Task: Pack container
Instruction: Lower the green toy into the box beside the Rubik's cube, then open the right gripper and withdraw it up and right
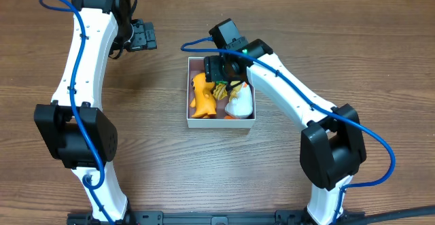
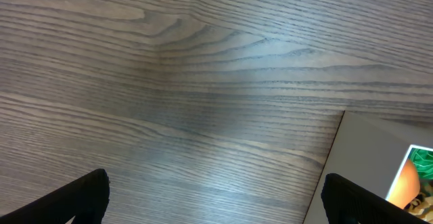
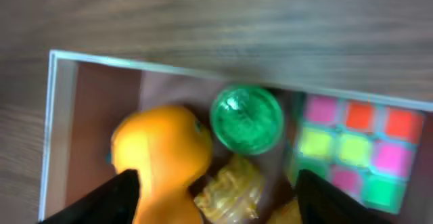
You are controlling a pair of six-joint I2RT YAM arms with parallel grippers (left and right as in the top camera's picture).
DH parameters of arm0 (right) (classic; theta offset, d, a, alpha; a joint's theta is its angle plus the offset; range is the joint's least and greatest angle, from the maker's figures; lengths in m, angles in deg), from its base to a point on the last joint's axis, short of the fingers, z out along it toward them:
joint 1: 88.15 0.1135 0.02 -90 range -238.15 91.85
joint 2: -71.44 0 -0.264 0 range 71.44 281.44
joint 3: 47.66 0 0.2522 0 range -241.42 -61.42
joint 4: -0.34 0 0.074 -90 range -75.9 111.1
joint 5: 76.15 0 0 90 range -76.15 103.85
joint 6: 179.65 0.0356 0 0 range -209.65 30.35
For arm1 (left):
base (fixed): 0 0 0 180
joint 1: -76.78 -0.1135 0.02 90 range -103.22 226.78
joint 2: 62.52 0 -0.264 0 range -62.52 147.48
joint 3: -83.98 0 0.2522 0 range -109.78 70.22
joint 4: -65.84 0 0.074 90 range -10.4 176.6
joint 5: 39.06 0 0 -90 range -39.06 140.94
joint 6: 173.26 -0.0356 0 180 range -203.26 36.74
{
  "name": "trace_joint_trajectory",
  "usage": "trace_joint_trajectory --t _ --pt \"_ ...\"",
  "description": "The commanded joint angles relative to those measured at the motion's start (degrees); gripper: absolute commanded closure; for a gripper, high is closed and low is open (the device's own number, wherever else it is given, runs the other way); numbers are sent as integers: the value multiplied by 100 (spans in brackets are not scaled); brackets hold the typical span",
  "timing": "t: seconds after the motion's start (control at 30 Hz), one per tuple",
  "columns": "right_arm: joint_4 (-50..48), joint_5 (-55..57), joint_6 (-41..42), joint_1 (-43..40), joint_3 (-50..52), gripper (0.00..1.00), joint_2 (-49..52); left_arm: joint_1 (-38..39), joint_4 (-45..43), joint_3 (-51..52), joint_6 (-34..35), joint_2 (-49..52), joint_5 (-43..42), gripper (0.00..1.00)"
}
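Note:
The container (image 1: 221, 122), a shallow white-walled box, sits mid-table. It holds an orange toy (image 1: 202, 94), a yellow toy (image 1: 221, 89) and a white toy (image 1: 239, 104). My right gripper (image 1: 222, 72) hovers over its far part. In the right wrist view the right gripper (image 3: 216, 204) stands open above the orange toy (image 3: 162, 156) and the yellow toy (image 3: 233, 190). A green ball (image 3: 247, 118) and a colourful cube (image 3: 355, 149) lie beyond, against the container's wall (image 3: 51, 129). My left gripper (image 1: 139, 36) is open over bare wood, up and left of the box.
In the left wrist view the left gripper (image 2: 216, 207) has only wood grain between its fingers, with a corner of the container (image 2: 369, 149) at the right edge. Both arm bases stand at the table's near edge.

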Motion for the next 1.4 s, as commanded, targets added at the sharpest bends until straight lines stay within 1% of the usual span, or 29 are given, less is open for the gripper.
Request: trace_joint_trajectory --t 0.0,0.13,0.2,0.33,0.47,0.7,0.87,0.97,1.07,1.13,1.3,1.37 --pt "535 645 -22 0 -1193 14 -20 2 4 -66 122 -55 -33 0" --pt "1196 793 -22 -114 -2282 0 -20 2 7 -66 120 -55 -24 0" --pt "1502 802 -22 -221 -2767 0 -22 2 11 -66 120 -55 -24 0" --pt "2330 1222 4 -501 -3733 0 -22 2 11 -66 122 -55 -24 0" --pt "3265 1613 9 -826 -4422 0 -83 2 7 -66 120 -55 13 0" --pt "4413 1648 234 -1473 -4559 0 -525 2 -33 -66 120 -55 17 0" --pt "4507 1362 372 -1950 -4531 0 -1071 2 -28 -66 120 -55 13 0" --pt "4507 1362 302 -2170 -4492 0 -1589 2 -28 -66 120 -55 13 0" --pt "4507 1364 306 -2332 -4186 0 -2208 2 -28 -66 120 -55 13 0" --pt "4507 1368 350 -2422 -3679 0 -2719 2 -31 -66 120 -55 13 0" --pt "4485 2057 1189 -2544 -1786 0 -3939 2 -31 -66 120 -55 13 0" --pt "4291 2330 1537 -2544 -1021 0 -4391 2 -31 -66 122 -55 13 0"
